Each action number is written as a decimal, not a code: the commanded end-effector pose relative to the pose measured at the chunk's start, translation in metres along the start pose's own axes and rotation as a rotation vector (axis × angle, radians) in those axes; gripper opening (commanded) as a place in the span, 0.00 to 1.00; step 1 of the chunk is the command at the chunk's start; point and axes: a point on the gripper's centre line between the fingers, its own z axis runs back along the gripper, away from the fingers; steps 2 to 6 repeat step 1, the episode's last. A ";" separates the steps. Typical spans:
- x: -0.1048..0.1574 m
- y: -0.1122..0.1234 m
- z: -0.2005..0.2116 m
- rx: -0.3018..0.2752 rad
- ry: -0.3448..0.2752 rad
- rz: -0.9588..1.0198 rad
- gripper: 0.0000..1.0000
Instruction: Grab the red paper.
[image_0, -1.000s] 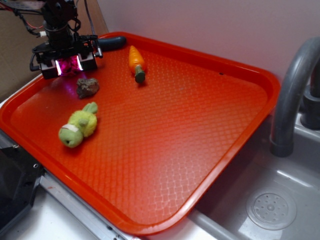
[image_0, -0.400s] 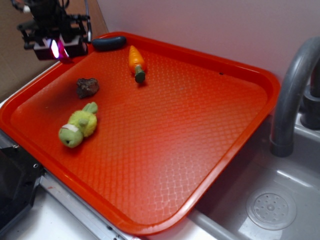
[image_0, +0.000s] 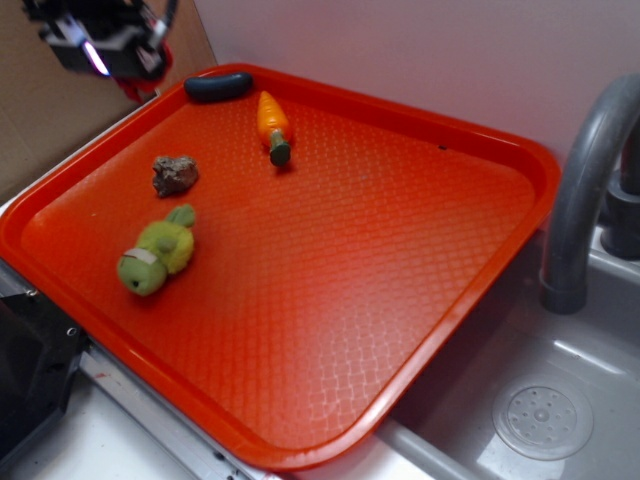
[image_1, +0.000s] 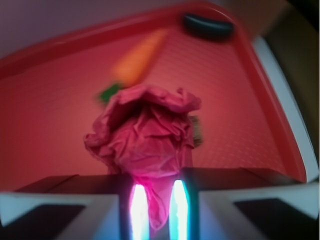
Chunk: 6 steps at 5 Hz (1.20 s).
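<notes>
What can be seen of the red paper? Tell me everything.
The red paper is a crumpled dark-red to pinkish wad, wrinkled and lumpy, with thin creased folds like tissue. In the wrist view it fills the middle of the picture, pinched at its lower end by the end effector, whose fingers glow with light. It hangs lifted above the orange-red tray, touching nothing else. In the exterior view only a small red scrap shows under the raised end effector at the tray's far left corner.

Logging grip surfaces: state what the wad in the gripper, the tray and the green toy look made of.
Red paper: thin matte paper, going by its sharp creases and crumpled folds, pinched in the gripper. Tray: probably moulded plastic, glossy with an embossed grid texture. Green toy: looks like soft plush fabric, fuzzy surface.
</notes>
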 end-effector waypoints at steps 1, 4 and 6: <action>-0.006 0.012 0.042 -0.174 0.024 -0.001 0.00; -0.006 0.012 0.042 -0.174 0.024 -0.001 0.00; -0.006 0.012 0.042 -0.174 0.024 -0.001 0.00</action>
